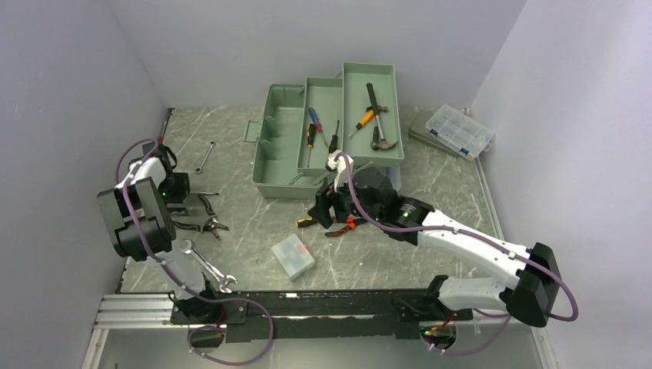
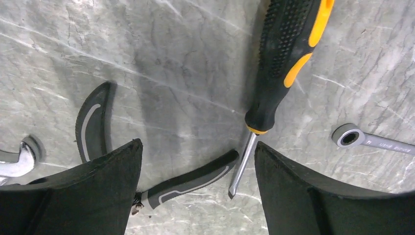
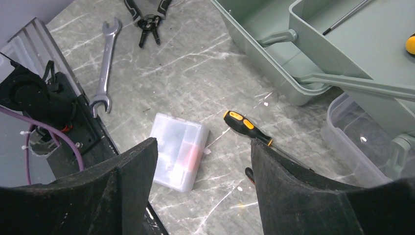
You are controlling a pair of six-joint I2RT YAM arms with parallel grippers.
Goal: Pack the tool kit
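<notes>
While your left gripper hangs near the left edge of the table with jaws apart and empty, the tip of the black-and-yellow screwdriver lies between them beside the pliers. This looks like a pick: centre on the shaft, lower, then close. The tool kit stands open toward the far edge with its trays fanned out, and your right gripper hovers just in front of it, jaws likewise apart, above a smaller screwdriver.

walls: plain pale grey | tabletop: grey, white-veined marble pattern
</notes>
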